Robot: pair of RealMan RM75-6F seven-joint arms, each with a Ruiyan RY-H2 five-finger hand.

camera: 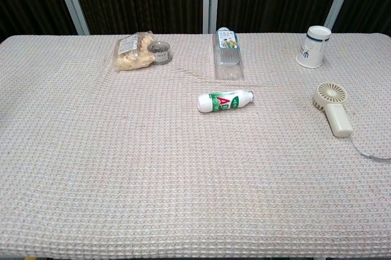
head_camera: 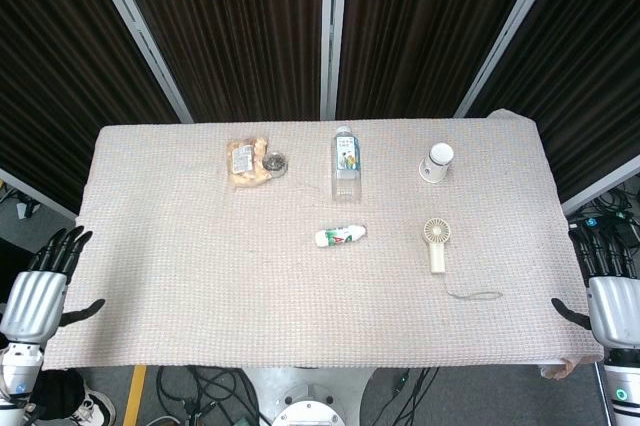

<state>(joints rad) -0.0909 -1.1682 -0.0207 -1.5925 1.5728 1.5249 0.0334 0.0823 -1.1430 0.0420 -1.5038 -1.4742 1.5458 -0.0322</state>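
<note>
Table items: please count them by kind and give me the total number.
Bottles: 2, a clear water bottle and a small green-and-white bottle, both lying down
Snack bag: 1
Small round tin: 1
Paper cup: 1
Handheld fan: 1
Total: 6
</note>
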